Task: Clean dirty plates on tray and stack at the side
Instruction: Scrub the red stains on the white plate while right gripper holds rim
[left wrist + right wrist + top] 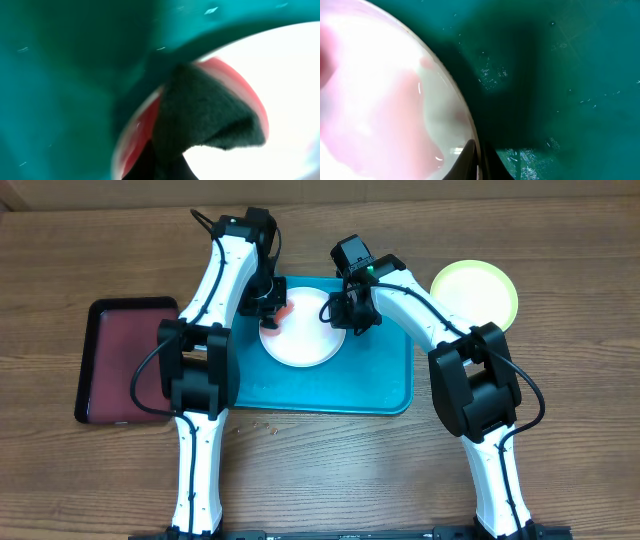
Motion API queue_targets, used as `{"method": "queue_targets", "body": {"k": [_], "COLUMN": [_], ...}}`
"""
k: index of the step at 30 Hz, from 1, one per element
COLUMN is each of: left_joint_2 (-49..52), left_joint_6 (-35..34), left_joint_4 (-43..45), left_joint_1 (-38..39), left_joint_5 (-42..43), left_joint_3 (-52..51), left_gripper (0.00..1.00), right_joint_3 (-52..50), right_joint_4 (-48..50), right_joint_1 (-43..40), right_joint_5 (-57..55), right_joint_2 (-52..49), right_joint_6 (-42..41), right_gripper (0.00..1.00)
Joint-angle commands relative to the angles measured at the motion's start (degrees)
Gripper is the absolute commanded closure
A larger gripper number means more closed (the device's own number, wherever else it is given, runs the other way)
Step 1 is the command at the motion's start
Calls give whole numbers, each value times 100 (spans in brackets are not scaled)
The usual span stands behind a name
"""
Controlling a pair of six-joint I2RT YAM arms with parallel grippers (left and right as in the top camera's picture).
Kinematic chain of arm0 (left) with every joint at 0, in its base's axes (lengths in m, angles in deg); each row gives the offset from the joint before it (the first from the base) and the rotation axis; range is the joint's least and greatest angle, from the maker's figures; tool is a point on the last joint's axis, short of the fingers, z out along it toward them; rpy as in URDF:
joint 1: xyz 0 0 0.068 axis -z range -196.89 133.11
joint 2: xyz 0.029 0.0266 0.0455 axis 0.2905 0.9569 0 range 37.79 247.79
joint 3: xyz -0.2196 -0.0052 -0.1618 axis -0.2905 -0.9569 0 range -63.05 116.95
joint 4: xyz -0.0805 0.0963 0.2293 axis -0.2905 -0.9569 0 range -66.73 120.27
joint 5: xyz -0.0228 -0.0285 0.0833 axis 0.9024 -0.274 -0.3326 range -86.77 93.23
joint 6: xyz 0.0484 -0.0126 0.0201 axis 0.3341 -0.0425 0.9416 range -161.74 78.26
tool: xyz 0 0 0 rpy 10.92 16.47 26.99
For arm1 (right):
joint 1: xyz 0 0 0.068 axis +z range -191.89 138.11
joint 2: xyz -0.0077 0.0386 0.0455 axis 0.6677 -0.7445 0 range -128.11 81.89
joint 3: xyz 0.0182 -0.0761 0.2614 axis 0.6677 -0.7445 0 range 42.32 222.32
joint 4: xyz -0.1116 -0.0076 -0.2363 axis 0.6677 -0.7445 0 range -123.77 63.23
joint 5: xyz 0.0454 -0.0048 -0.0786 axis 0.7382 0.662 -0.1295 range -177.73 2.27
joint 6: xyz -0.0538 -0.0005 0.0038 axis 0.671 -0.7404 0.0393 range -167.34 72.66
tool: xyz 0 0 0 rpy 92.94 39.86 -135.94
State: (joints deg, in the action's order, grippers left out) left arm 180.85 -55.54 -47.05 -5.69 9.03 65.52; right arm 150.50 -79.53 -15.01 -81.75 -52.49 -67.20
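The white plate [305, 340] lies flat on the tray [370, 385], in its upper left part, round and mostly clean-looking from overhead. The right wrist view is closer and shows a pale pink tint spread over much of the plate [380, 100], with a glossy rim curving against the dark teal tray [580, 75]. The left wrist view is blurred. It shows the plate [290, 80] bright white, with a red band along the rim next to a dark, felt-like sponge [205, 115]. I cannot tell whether that red belongs to the sponge or is a smear. The tray [60, 75] fills the rest of that view. A green plate [475, 292] sits on the table [560, 430] just off the tray's upper right corner, and no smears show on it from overhead. A red tray [120, 365] lies to the left, apart from the blue one. The left arm reaches forward and bends in over the tray's top left corner. Its left gripper [272, 312] points down at the plate's left rim and is closed on the sponge [286, 309], and a small red patch shows there on the plate's edge. The right arm comes in from the right and crosses the tray's upper edge. The right gripper [350, 312] is at the plate's right rim. In its wrist view the dark fingers [470, 162] are closed at the bottom of the frame, where the rim runs in between them, so they appear to pinch the plate's edge.
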Motion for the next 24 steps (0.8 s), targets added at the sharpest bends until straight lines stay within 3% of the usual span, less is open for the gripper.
{"method": "queue_targets", "body": {"k": [1, 12, 17, 24], "left_joint_2": [92, 94, 94, 87], "left_joint_6": [-168, -315, -468, -697], "left_joint_4": [184, 264, -63, -863], "left_joint_1": [238, 938, 940, 723], "left_joint_5": [490, 415, -402, -2273], "left_joint_3": [-28, -564, -564, -483], "left_gripper": [96, 96, 96, 96], "right_joint_3": [-133, -133, -133, -133], "right_joint_4": [-7, -28, -50, -26], "right_joint_1": [4, 4, 4, 4], "right_joint_5": [-210, -208, -208, -208], "right_joint_2": [-37, -37, -37, -37], "right_joint_6": [-33, -33, -33, -33], "right_gripper": [96, 96, 96, 96]}}
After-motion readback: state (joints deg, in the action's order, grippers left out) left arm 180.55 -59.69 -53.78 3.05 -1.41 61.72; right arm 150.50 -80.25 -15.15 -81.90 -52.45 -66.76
